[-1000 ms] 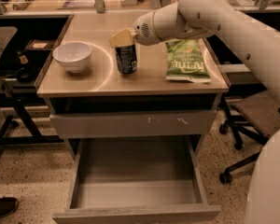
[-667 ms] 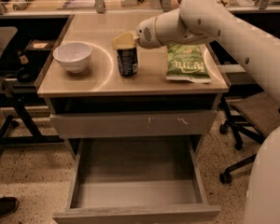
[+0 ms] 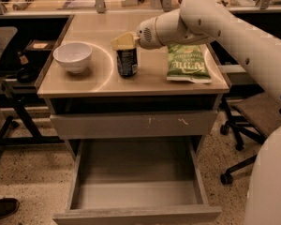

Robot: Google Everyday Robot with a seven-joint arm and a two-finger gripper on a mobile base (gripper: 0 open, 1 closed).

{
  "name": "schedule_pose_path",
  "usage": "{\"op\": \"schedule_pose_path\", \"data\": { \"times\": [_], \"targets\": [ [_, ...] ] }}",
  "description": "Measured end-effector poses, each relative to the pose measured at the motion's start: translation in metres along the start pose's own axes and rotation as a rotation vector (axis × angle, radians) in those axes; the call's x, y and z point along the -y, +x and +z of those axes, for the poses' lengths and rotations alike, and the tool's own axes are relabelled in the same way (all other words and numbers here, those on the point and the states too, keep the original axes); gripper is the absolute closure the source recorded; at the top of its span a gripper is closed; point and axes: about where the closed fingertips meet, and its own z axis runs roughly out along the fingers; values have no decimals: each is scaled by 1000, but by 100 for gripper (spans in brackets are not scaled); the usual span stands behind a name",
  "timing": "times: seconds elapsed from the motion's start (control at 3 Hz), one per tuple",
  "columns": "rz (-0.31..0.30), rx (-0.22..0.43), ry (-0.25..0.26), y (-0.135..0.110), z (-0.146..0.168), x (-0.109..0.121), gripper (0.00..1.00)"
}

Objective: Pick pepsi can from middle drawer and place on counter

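The can (image 3: pixel 127 62) stands upright on the counter (image 3: pixel 145 86), so the step in hand looks like the release. The gripper (image 3: pixel 123 41) sits right at the top of the can and covers its lid. Whether it clasps the can or has let go cannot be told.

To finish well, the base of the can should rest flat on the counter before the grip loosens. The gripper should then rise straight up from the can, not pull sideways, since a tall narrow can tips easily if it is dragged at the top.

On one side of the can, near but apart from it, sits a white bowl (image 3: pixel 72 56). On the other side lies a green snack bag (image 3: pixel 186 63), also apart from it. The arm (image 3: pixel 210 18) reaches in over the bag. A sideways exit from the can risks brushing either one, and the air above the can looks open.

The front edge of the counter is near the can but not at its base, so a small nudge should not send it over. Below the can, past a shut drawer front with white scuffs (image 3: pixel 136 124), the drawer (image 3: pixel 136 170) hangs open with a bare floor.
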Motion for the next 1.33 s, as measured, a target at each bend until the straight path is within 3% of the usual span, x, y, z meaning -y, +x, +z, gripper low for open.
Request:
{"op": "schedule_pose_path", "data": {
  "times": [0.67, 1.0, 1.33],
  "targets": [
    [0, 0, 0, 0, 0, 0, 13],
    [0, 0, 0, 0, 0, 0, 0],
    [0, 0, 0, 0, 0, 0, 0]
  ]
}}
